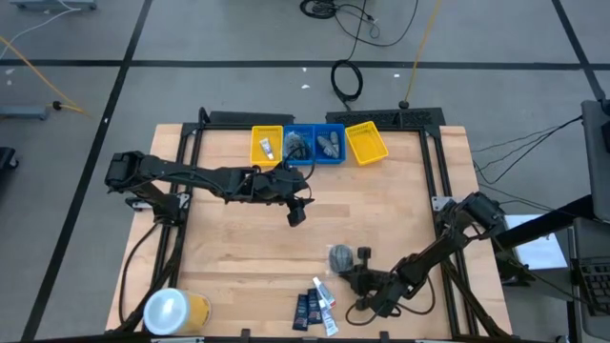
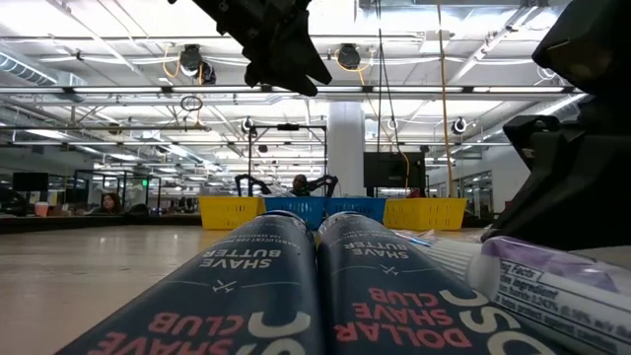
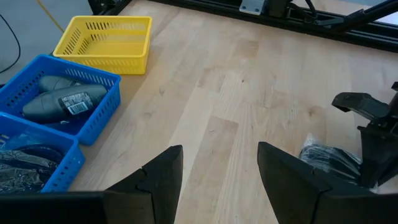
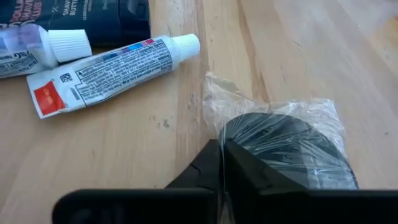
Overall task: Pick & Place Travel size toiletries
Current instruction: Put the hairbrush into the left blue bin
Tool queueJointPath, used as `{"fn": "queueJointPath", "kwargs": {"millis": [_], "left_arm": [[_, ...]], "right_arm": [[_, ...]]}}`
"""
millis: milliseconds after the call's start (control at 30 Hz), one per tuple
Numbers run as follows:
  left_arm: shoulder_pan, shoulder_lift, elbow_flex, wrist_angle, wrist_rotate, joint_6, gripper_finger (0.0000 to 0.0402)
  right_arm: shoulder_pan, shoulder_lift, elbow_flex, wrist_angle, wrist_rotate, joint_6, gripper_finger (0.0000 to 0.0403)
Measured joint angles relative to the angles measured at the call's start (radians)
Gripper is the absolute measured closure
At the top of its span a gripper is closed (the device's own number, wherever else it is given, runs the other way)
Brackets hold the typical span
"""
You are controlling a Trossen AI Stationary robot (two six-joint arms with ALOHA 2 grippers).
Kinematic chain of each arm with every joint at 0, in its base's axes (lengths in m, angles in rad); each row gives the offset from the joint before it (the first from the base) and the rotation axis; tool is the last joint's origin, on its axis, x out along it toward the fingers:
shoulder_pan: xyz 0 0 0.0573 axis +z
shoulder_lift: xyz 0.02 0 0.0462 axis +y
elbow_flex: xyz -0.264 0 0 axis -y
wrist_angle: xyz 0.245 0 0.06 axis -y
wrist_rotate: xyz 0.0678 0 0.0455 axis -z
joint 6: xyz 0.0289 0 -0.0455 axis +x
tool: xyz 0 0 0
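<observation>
A clear pouch with dark grey round contents point(image 4: 286, 146) point(image 1: 340, 255) lies flat on the wooden table near its near edge, and my right gripper point(image 4: 221, 149) point(image 1: 358, 274) is shut on it. Beside it lie two white tubes point(image 4: 112, 65) point(image 1: 324, 300) and two navy flat packets point(image 1: 305, 311) point(image 2: 296, 286). My left gripper point(image 3: 217, 177) point(image 1: 297, 211) hangs open above the table's middle and touches nothing. Dark grey oblong bottles point(image 3: 59, 102) lie in a blue tray point(image 1: 330, 145). My right gripper pinches the clear pouch between its two shut fingers at the film edge point(image 4: 214, 118), beside the dark round contents. The fingers come slanting down from the table's right. The pouch lies on the table.
Along the far edge stands a row of trays: yellow point(image 1: 267, 145), blue point(image 1: 299, 145), blue, yellow point(image 1: 367, 143) point(image 3: 106, 40). A large white-topped yellow round container point(image 1: 174, 311) stands at the near left corner. Bare wood lies between the trays and the items.
</observation>
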Motion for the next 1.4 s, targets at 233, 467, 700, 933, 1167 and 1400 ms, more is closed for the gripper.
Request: {"fn": "queueJointPath", "kwargs": {"millis": [233,467,700,933,1167,1400], "left_arm": [[0.0,0.0,0.0,0.001,0.0,0.011,0.0194],[0.0,0.0,0.0,0.001,0.0,0.041,0.0194],[0.0,0.0,0.0,0.003,0.022,0.166,0.0194],[-0.013,0.0,-0.001,0.05,0.139,0.295,0.0195],[-0.058,0.0,-0.001,0.135,0.197,0.472,0.0195],[-0.092,0.0,-0.001,0.145,0.181,0.55,0.0195]], "right_arm": [[0.0,-0.106,-0.005,-0.023,-0.021,-0.072,0.0402],[0.0,-0.254,-0.004,-0.042,0.052,-0.207,0.0403],[-0.004,-0.406,-0.003,-0.074,0.136,-0.352,0.0403],[-0.042,-0.516,-0.002,-0.071,0.161,-0.438,0.0403],[-0.118,-0.571,-0.002,-0.057,0.157,-0.452,0.0403],[-0.179,-0.6,-0.002,-0.043,0.138,-0.463,0.0403]]}}
